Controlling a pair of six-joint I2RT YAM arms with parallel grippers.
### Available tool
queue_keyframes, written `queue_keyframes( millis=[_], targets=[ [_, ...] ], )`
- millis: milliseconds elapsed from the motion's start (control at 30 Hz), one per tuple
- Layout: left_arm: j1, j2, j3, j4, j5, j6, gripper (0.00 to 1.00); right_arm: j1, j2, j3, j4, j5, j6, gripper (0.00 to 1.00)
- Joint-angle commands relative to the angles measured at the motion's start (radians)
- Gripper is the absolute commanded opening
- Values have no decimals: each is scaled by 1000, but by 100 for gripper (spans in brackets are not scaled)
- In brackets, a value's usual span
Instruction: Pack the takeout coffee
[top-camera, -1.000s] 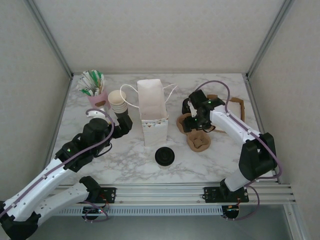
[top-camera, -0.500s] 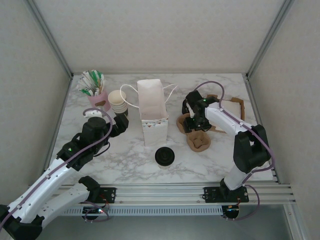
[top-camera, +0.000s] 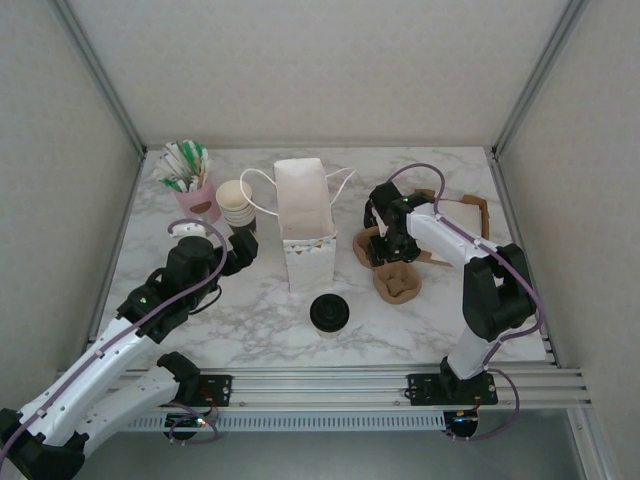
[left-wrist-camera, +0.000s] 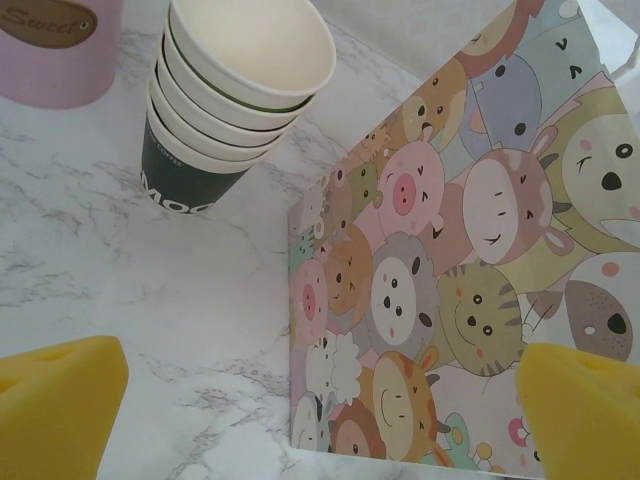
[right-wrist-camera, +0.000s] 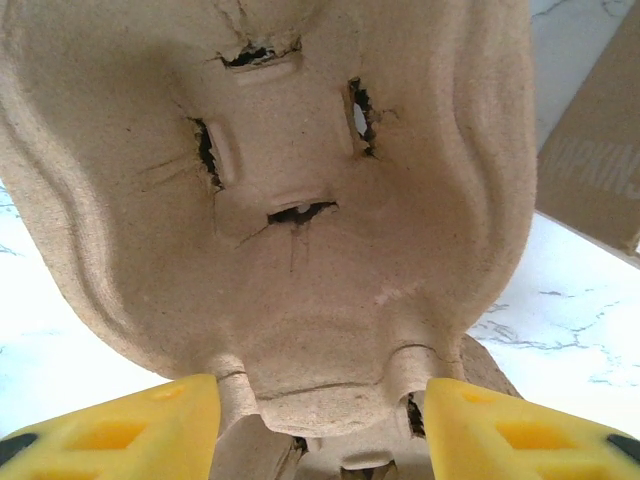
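Note:
The takeout coffee (top-camera: 329, 313), a black disc from above, stands alone on the marble in front of the paper bag (top-camera: 303, 222). My left gripper (top-camera: 245, 248) hovers left of the bag, open and holding nothing. Its wrist view has the yellow fingertips (left-wrist-camera: 60, 400) far apart, facing the bag's cartoon-animal side (left-wrist-camera: 470, 280). Right of the bag, my right gripper (top-camera: 385, 240) points down at a brown pulp cup carrier (top-camera: 368, 247). In the right wrist view its fingers (right-wrist-camera: 130, 430) straddle the near rim of that carrier (right-wrist-camera: 290, 200), with a thin gap still at the right finger.
A stack of cream-rimmed paper cups (top-camera: 236, 203) and a pink cup of sachets (top-camera: 190, 180) stand at the back left. A second pulp carrier (top-camera: 397, 282) lies just in front of the first. Brown cardboard (top-camera: 462, 222) lies at the back right.
The right gripper's jaws have narrowed around the pulp carrier's rim and the right arm has folded inward. The left gripper has drawn back slightly to the left.

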Motion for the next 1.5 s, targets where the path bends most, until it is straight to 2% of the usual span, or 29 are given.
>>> queue_keyframes(
  millis=[0,733,1467],
  targets=[
    [11,4,-3,23,3,10,100,-5,20,29,-9,-25,-5,54],
    [11,10,-11,29,8,12,100,-6,22,33,-21,-22,7,39],
    [12,5,-15,28,7,16,100,-6,-44,22,-42,-69,58,38]
  ],
)
